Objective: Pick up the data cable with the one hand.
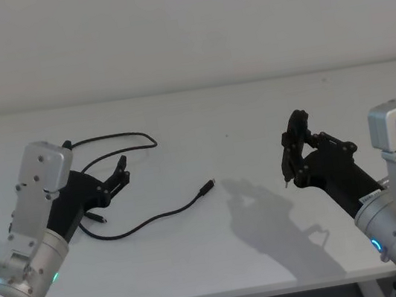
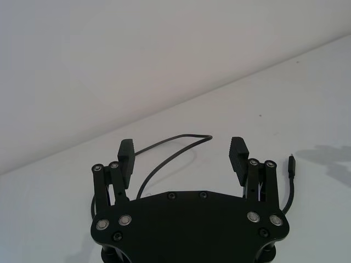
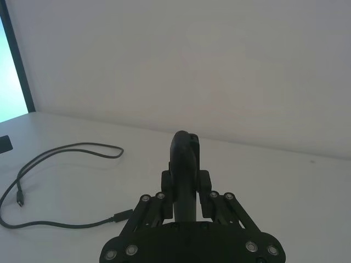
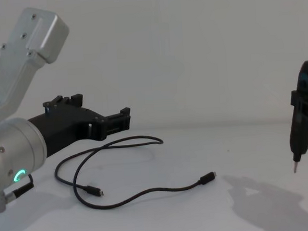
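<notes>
Black and limp, the data cable [image 1: 149, 220] looks light, best pinched at the loop under the left gripper [image 1: 121, 170], fingers apart; the right gripper [image 1: 293, 145], holding a black metal-tipped tool, stays well clear of it.

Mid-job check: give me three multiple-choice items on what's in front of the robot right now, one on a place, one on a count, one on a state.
1. Where is the data cable?
A. Lying on the table by the left tool.
B. Coiled at the table's far right.
C. Hanging off the front edge.

2. How many of its plug ends show in the chest view?
A. One.
B. Two.
C. Four.

3. How is the left tool?
A. Shut on the cable.
B. Shut, empty.
C. Open, empty.

Answers:
1 A: its loops rest on the tabletop under and beside that tool, while the right tool hangs shut on a black metal-tipped implement over the right side.
2 B: one plug lies near the left arm, the other mid-table.
3 C: its fingers stand apart, gripping nothing.
</notes>
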